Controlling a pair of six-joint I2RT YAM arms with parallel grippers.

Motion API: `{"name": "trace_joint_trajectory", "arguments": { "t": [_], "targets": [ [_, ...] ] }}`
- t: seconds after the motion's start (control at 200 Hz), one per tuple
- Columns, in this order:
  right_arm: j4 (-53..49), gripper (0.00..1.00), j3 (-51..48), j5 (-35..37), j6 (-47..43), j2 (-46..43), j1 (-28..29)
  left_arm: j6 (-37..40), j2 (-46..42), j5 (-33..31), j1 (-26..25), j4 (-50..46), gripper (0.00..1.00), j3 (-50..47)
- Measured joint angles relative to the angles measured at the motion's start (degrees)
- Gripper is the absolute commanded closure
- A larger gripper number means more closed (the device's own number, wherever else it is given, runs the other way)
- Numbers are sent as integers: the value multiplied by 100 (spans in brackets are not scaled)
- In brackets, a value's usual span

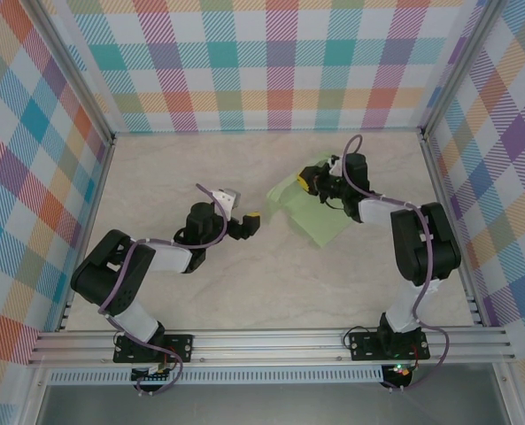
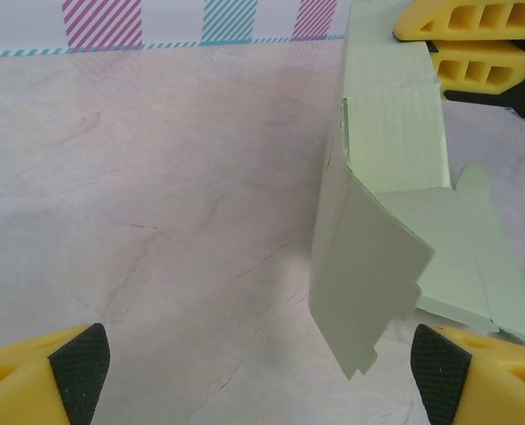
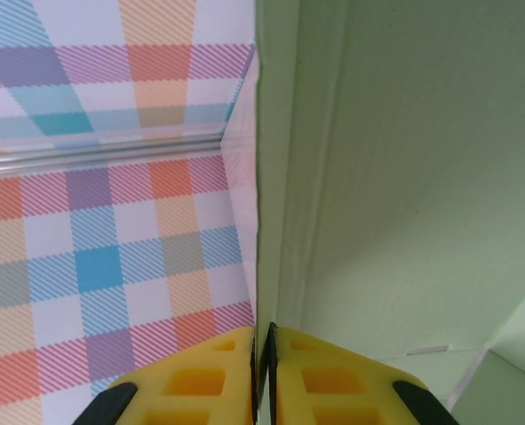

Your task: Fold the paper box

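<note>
Right wrist view: your right gripper (image 3: pixel 265 343) has its jaws pinched together on an edge of the paper box (image 3: pixel 404 177). That side is raised, and the rest lies on the worktop (image 1: pixel 200 159) right of centre. Your left gripper (image 2: pixel 258 376) faces a loose flap, jaws wide apart on nothing. Push that flap hard and the thin card may buckle or slip from the narrow pinch. The plaid walls (image 1: pixel 271 53) stand well apart, and nothing blocks your approach.
</note>
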Motion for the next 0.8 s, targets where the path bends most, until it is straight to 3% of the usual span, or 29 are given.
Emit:
{"name": "trace_joint_trajectory", "arguments": {
  "t": [0.41,0.8],
  "targets": [
    [905,90,-9,-835,-227,557,-28,686,695,15,-28,-238,11,647],
    [1276,90,-131,-1217,-389,841,-254,693,1082,282,-186,-457,16,1132]
  ]
}}
